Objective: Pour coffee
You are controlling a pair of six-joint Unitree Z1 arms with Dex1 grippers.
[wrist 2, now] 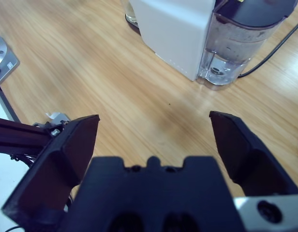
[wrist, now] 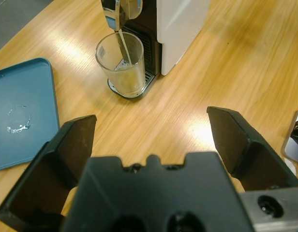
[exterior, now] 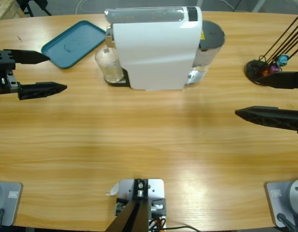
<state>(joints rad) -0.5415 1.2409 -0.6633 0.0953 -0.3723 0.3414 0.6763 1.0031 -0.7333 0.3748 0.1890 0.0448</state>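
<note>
The white coffee machine (exterior: pixel 156 48) stands ahead of both grippers. The right wrist and high views show its clear water tank (wrist 2: pixel 241 43); only the left wrist view shows coffee (wrist: pixel 127 79) streaming into the glass tumbler (wrist: pixel 122 63), teal tray (wrist: pixel 21 111) left. Left gripper (exterior: pixel 42 72) and right gripper (exterior: pixel 265 96) both gape wide, holding nothing.

The wooden table (exterior: pixel 149 145) carries a coffee machine (exterior: pixel 156 48), teal tray (exterior: pixel 74 43) and capsule stand (exterior: pixel 260 70).
</note>
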